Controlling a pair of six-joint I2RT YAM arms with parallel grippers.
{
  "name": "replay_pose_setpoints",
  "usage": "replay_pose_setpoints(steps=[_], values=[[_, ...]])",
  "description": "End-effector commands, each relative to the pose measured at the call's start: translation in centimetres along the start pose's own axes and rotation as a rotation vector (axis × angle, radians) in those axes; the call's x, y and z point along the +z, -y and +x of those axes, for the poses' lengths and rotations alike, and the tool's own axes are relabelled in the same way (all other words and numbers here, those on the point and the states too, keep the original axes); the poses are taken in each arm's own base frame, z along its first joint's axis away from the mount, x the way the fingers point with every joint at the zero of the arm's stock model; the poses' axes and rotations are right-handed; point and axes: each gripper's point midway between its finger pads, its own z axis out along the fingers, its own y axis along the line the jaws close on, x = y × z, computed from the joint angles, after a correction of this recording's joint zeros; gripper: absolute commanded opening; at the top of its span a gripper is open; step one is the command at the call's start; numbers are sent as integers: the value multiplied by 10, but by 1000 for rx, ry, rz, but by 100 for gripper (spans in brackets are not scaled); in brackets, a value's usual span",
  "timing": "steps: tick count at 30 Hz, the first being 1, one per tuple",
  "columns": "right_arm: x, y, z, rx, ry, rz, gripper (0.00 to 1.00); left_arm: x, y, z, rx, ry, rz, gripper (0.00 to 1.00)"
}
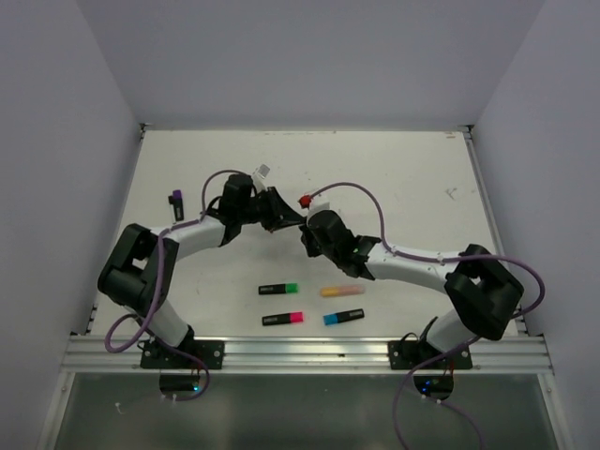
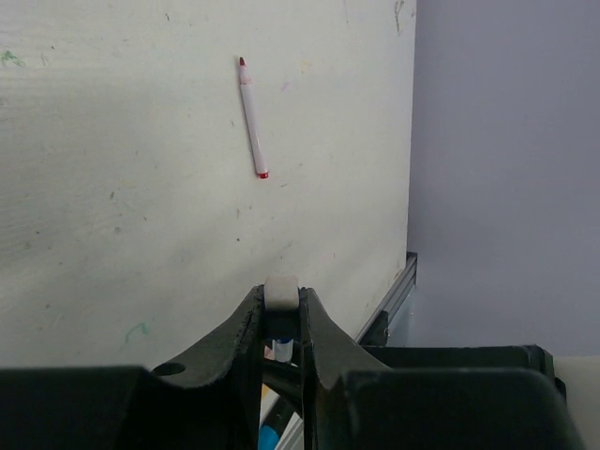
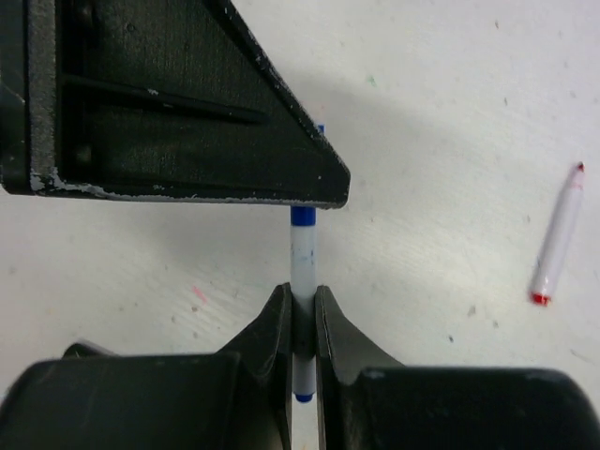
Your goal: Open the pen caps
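**Operator:** Two arms are meeting over the middle of the table [image 1: 412,178], and I'm watching them remotely.

**Supervisor:** What are the claws doing?

**Operator:** The left gripper [image 2: 281,302] is clamping on the white end of the thin white pen [image 3: 302,258]. The right gripper [image 3: 301,298] is pinching that same barrel, just below its blue band [image 3: 302,216].

**Supervisor:** Is the cap coming off?

**Operator:** I'm not able to tell. The left gripper's finger [image 3: 187,112] is hiding the joint.

**Supervisor:** What's worrying you?

**Operator:** I'm judging two risks. If the pull is running off-axis, the slim barrel may be bending or slipping through the right pads. If either grip is too light, the pen could be dropping onto the table.

**Supervisor:** And the rest?

**Operator:** Four capped highlighters are lying in the near middle: green [image 1: 278,289], pink [image 1: 282,319], orange [image 1: 342,292] and blue [image 1: 344,318]. A purple highlighter [image 1: 174,198] is sitting far left. A red-tipped pen [image 2: 251,117] is lying near the grip.

**Supervisor:** Any containers?

**Operator:** I'm seeing no tray, cup or bin, so nothing is sitting inside anything.
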Motion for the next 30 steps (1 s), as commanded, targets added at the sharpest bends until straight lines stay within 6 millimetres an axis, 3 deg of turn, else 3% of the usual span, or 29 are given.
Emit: replay_pose_setpoints(steps=[1,3,4,8,12,14,16,17,18,21,27,30], values=[[-6,-2,36,-54,-119,-149,0,-27,8,-74,9,236,39,0],[-5,-17,31,29,-110,-313,0,-32,8,-73,16,238,81,0],[-15,-41,33,80,-141,-473,0,-36,7,-77,16,251,84,0],[-29,-70,23,203,-147,-728,0,-46,1,-77,26,271,89,0],[-29,-77,11,271,-131,-763,0,-53,-13,-81,51,298,17,0],[-25,-62,8,247,-111,-657,0,-58,-20,-81,57,295,-38,0],[-12,-28,9,226,-108,-435,0,-63,-33,-90,115,322,-139,0],[-13,-18,3,218,-96,-371,0,-64,-44,-85,113,300,-188,0],[-8,11,2,216,-100,-192,0,-67,-50,-87,150,312,-226,0],[-11,52,-7,174,-105,15,0,-71,-75,-80,190,294,-323,0],[-13,106,-21,162,-159,200,0,-58,-118,-61,192,191,-422,0],[-12,128,-23,206,-188,237,0,-45,-128,-51,172,138,-398,0]])
